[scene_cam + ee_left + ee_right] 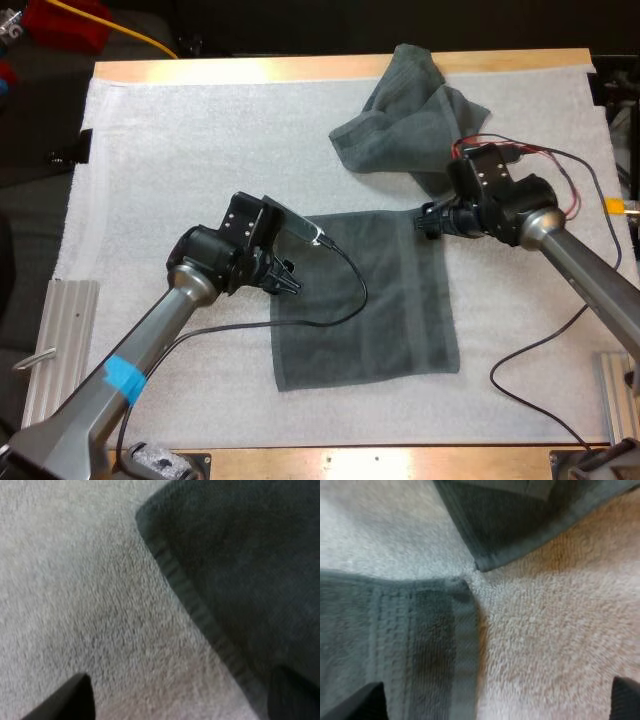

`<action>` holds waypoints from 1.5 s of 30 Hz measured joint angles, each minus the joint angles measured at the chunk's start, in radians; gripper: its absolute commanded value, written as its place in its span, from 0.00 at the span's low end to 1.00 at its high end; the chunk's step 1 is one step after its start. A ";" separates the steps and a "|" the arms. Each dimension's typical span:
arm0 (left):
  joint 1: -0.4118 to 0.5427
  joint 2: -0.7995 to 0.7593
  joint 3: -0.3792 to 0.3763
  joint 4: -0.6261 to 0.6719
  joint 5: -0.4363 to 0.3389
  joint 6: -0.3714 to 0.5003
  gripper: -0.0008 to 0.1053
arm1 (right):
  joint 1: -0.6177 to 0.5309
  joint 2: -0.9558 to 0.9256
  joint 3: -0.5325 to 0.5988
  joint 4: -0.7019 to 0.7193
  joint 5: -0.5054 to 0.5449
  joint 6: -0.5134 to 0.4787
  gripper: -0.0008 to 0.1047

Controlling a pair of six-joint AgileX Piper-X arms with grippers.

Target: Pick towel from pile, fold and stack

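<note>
A dark grey-green towel (pixel 370 300) lies flat on the middle of the white mat (pixel 180 150). A second towel (pixel 410 115) sits crumpled at the far right of the mat. My left gripper (pixel 290 278) hovers low at the flat towel's left edge near its far corner. In the left wrist view it (pixel 180 705) is open, one finger (pixel 70 700) over the mat and the other over the towel (pixel 240 565). My right gripper (pixel 428 220) is at the far right corner, open (pixel 495 705), straddling the flat towel's hem (pixel 395 640). A corner of the crumpled towel (pixel 520 520) lies just beyond.
Ribbed metal rails lie beside the mat at the near left (pixel 60 340) and near right (pixel 615 390). The table's wooden edge (pixel 250 70) runs along the far side. Bare mat stretches left of the flat towel.
</note>
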 measured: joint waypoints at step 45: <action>0.000 -0.927 0.000 0.590 0.435 -0.351 0.65 | 0.458 -0.712 0.000 0.588 0.067 0.368 0.80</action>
